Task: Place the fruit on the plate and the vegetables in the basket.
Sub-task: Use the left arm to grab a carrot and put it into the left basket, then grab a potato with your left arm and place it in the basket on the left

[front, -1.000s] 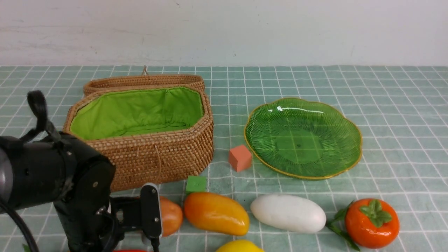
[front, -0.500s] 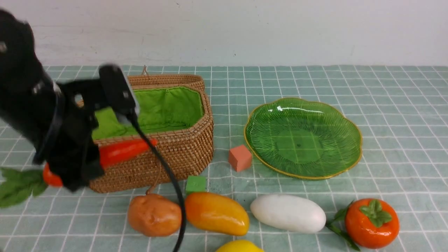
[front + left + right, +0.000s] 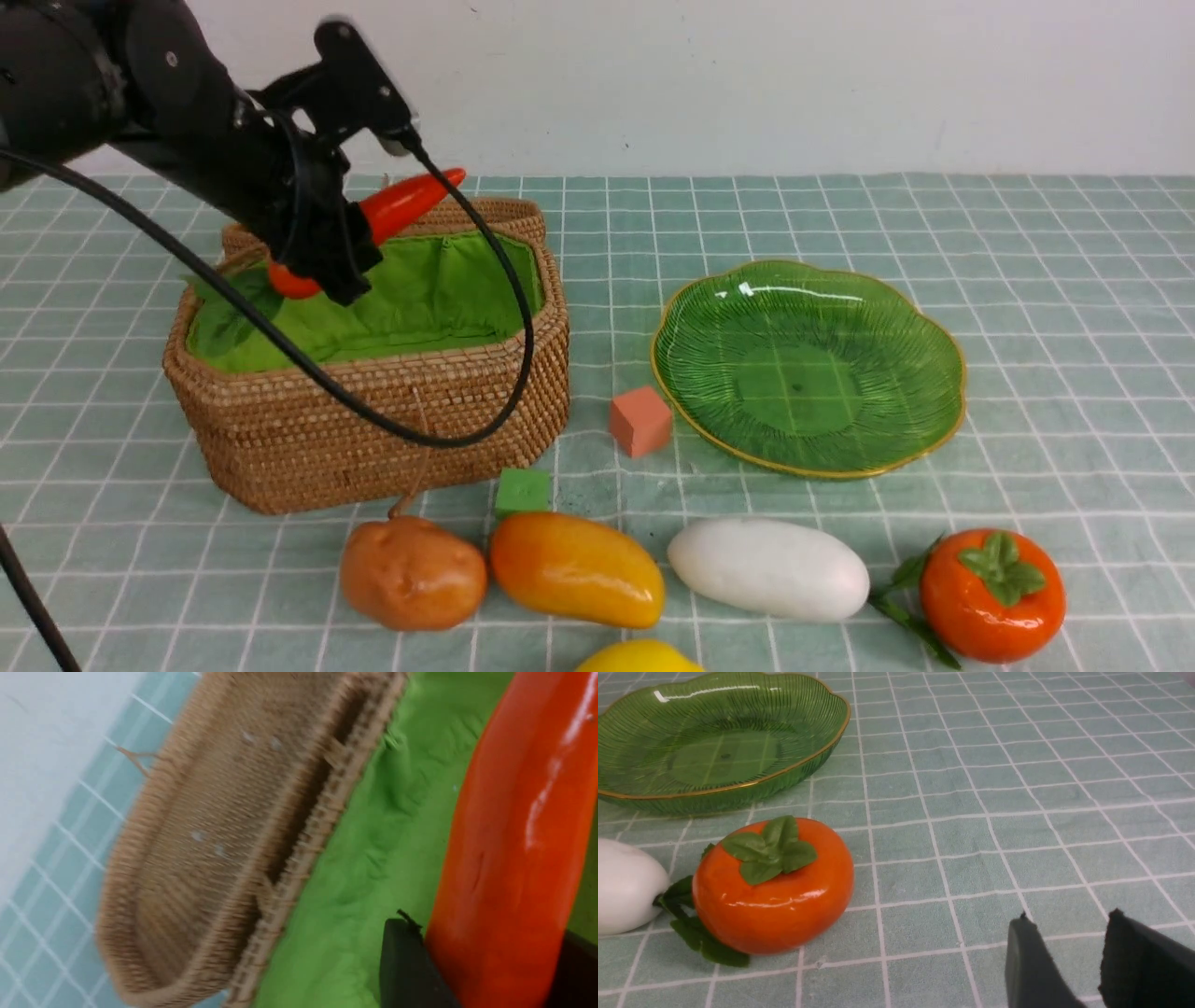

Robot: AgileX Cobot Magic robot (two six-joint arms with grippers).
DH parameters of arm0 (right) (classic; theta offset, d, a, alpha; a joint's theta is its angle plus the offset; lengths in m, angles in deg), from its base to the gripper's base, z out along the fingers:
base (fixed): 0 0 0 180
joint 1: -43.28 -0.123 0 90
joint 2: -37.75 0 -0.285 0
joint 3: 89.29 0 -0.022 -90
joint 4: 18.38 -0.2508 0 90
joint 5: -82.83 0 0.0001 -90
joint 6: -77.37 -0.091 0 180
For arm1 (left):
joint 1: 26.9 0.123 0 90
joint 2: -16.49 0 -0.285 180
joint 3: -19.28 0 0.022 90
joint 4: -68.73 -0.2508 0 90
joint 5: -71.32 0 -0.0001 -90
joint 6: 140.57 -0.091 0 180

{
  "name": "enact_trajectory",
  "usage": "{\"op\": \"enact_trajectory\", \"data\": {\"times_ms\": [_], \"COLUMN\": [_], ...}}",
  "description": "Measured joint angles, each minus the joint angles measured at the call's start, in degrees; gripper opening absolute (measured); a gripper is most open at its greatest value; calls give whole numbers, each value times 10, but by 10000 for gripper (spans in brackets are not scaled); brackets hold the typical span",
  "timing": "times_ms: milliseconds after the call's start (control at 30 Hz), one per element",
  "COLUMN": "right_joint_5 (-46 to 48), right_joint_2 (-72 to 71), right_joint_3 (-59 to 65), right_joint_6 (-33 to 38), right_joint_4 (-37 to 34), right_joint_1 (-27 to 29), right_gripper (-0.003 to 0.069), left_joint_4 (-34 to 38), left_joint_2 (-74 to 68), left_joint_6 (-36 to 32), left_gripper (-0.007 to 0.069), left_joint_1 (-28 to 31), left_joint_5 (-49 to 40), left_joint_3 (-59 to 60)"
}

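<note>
Your carrot (image 3: pixel 401 207) is up in the air over the open basket (image 3: pixel 373 420), pinched across its thick part by the left gripper (image 3: pixel 322 247). It is tilted, with the pointed tip high over the far rim and the leafy end low above the green lining (image 3: pixel 429 289) at the basket's left end. The tilt is the main worry: let go like this and the tip could catch on the far rim or on the folded-back lid (image 3: pixel 210 835), leaving the carrot propped half out, so I'd bring it lower and flatter first. Watch the black cable (image 3: pixel 420 437) too (it loops down across the basket's front wall), since it looks able to snag the weave and drag the basket. The left wrist view shows what the front view cannot: both fingers flat against the glossy carrot, with lining directly beneath. Only the right wrist view shows the right gripper (image 3: pixel 1066 933), its jaws a modest gap apart with nothing between them, low over the cloth near the persimmon (image 3: pixel 773 886). The front view shows the plate (image 3: pixel 808 369) bare and the potato (image 3: pixel 413 574), mango (image 3: pixel 577 569) and radish (image 3: pixel 768 569) lined up on the table.
</note>
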Motion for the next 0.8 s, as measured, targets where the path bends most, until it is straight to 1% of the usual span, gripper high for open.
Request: {"op": "enact_trajectory", "data": {"times_ms": [67,100,133,167,233,300,333,433,500,533,567,633,667,700,733,800], "right_joint_5": [0,0,0,0,0,0,0,0,0,0,0,0,0,0,0,0], "right_joint_2": [0,0,0,0,0,0,0,0,0,0,0,0,0,0,0,0], "right_joint_3": [0,0,0,0,0,0,0,0,0,0,0,0,0,0,0,0], "right_joint_6": [0,0,0,0,0,0,0,0,0,0,0,0,0,0,0,0], "right_joint_4": [0,0,0,0,0,0,0,0,0,0,0,0,0,0,0,0], "right_joint_1": [0,0,0,0,0,0,0,0,0,0,0,0,0,0,0,0], "right_gripper": [242,242,242,242,242,242,242,242,242,242,242,242,242,242,242,242], "left_joint_4": [0,0,0,0,0,2,2,4,9,10,11,11,11,8,-1,-15], "left_joint_2": [-2,-2,3,4,18,43,58,105,145,149,176,206,218,219,219,217], "left_joint_6": [0,1,3,4,16,35,41,29,-15,-27,-72,-117,-128,-129,-129,-128], "left_gripper": [312,357,428,451,558,639,654,665,655,653,637,605,582,574,568,566], "left_joint_1": [0,0,0,0,3,9,11,12,0,-2,-19,-51,-76,-87,-102,-120], "left_joint_5": [5,11,12,11,3,-28,-48,-119,-170,-177,-193,-181,-154,-133,-91,-42], "left_joint_3": [8,16,19,20,21,21,21,30,58,67,105,173,223,258,295,336]}}
